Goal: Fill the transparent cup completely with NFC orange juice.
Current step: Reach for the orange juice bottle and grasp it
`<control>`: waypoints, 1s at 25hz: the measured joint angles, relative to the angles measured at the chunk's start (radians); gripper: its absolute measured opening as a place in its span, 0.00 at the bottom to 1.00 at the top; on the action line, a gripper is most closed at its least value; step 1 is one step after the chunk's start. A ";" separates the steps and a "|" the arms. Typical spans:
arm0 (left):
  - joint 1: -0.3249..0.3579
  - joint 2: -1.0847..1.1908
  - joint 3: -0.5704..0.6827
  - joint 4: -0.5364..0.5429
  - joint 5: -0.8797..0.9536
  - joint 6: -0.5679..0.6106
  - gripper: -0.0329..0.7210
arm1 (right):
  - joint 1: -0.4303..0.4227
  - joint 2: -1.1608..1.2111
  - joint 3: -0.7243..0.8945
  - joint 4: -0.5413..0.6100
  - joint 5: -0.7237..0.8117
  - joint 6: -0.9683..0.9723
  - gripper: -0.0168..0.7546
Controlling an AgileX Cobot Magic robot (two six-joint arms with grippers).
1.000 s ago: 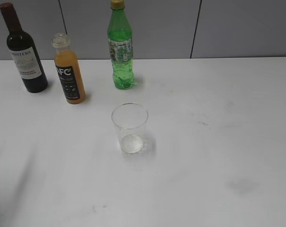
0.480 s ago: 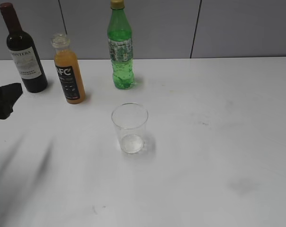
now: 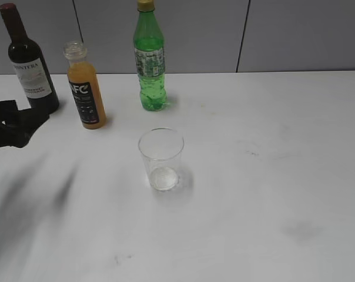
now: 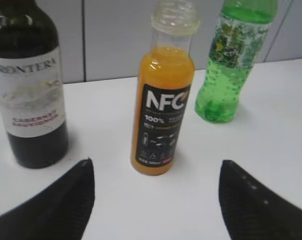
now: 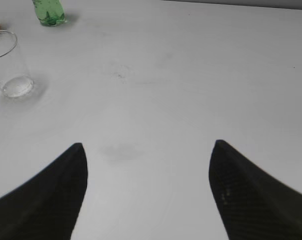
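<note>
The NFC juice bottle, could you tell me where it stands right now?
In the exterior view the NFC juice bottle stands upright at the table's back left, between the wine bottle and the green soda bottle.

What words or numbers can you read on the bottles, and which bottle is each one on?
"FRONTERA": white label of the dark wine bottle; the red lines beneath read "CABERNET SAUVIGNON".
"NFC" and "100%": black label of the orange juice bottle; the smaller print below is unreadable.
Green soda bottle: label too blurred to read.

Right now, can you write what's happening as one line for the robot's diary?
left claw: open, facing NFC orange juice | right claw: open, idle | transparent cup: empty | juice bottle: uncapped, untouched
</note>
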 joint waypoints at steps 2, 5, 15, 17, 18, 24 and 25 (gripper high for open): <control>0.008 0.063 -0.034 0.079 -0.036 -0.009 0.83 | 0.000 0.000 0.000 0.000 0.000 0.000 0.78; 0.011 0.141 -0.091 0.145 -0.094 -0.012 0.83 | 0.000 0.000 0.000 0.000 0.000 0.000 0.78; 0.016 0.276 -0.238 0.219 -0.062 -0.047 0.83 | 0.000 0.000 0.000 0.000 0.000 0.000 0.78; 0.016 0.298 -0.266 0.228 -0.059 -0.014 0.83 | 0.000 0.000 0.000 0.000 0.000 0.000 0.78; 0.016 0.313 -0.282 0.230 -0.062 0.005 0.83 | 0.000 0.000 0.000 0.000 0.000 0.000 0.78; 0.016 0.411 -0.370 0.232 -0.071 0.040 0.83 | 0.000 0.000 0.000 0.000 0.000 0.000 0.78; 0.016 0.424 -0.382 0.232 -0.074 0.041 0.83 | 0.000 0.000 0.000 0.000 0.000 0.000 0.78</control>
